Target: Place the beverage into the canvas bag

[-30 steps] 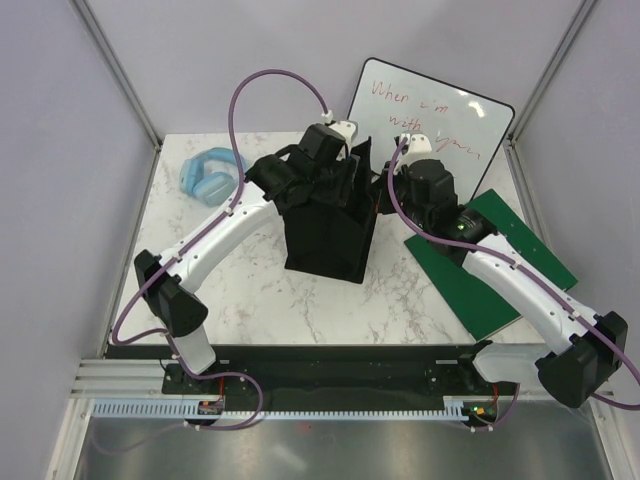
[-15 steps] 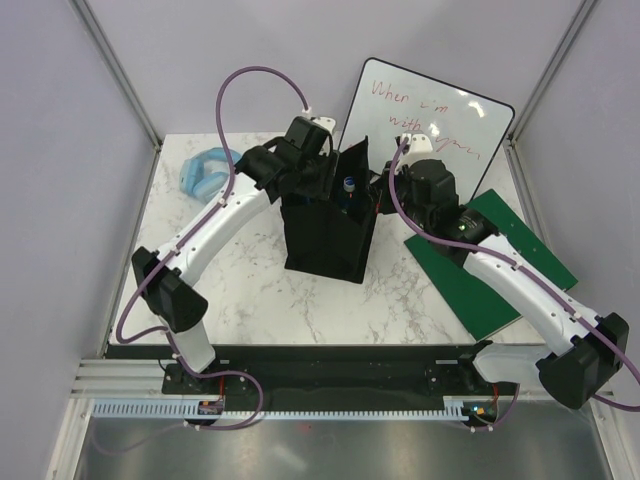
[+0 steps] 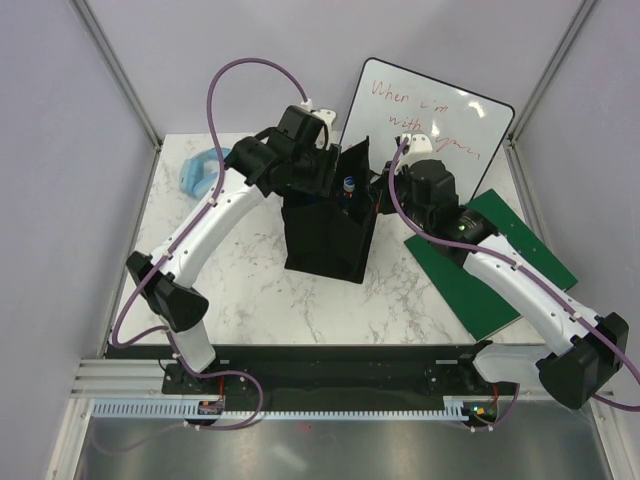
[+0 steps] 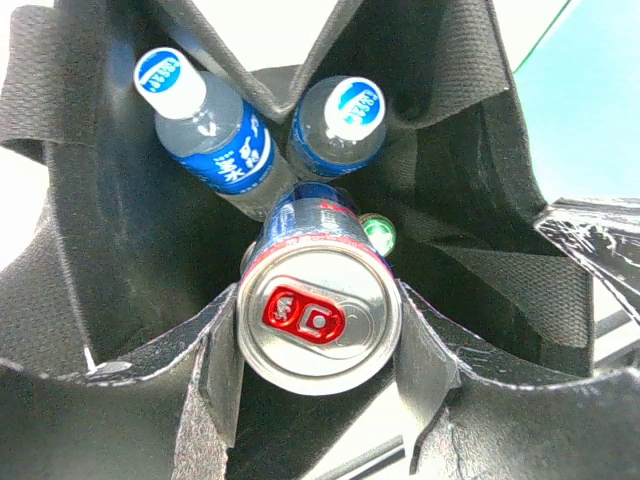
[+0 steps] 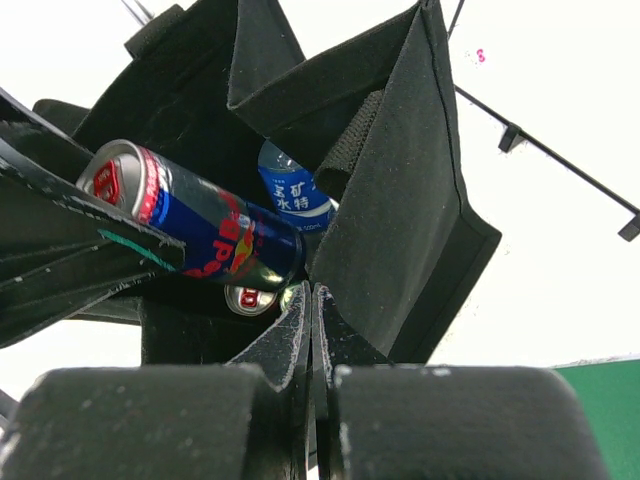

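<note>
The beverage (image 4: 318, 315), a blue and silver can with a red pull tab, hangs tilted in the mouth of the canvas bag (image 3: 325, 240). My left gripper (image 4: 318, 335) grips it, one finger on each side. In the right wrist view the can (image 5: 200, 225) slants over the opening. Inside the bag (image 4: 480, 130) stand two blue-labelled bottles (image 4: 215, 130) (image 4: 340, 125), a green cap (image 4: 378, 232) and another can top (image 5: 250, 298). My right gripper (image 5: 312, 295) is shut at the bag's right rim (image 5: 400, 180), pinching the fabric, and appears at that edge from above (image 3: 383, 190).
A whiteboard (image 3: 430, 110) with red writing leans at the back right. A green board (image 3: 479, 303) lies under the right arm. Blue headphones (image 3: 195, 172) lie at the back left, partly hidden by the left arm. A purple cable loops above the left wrist.
My left wrist has drawn back and to the left above the bag's mouth, still holding the can, uncovering the opening from above. The right arm has not moved.
</note>
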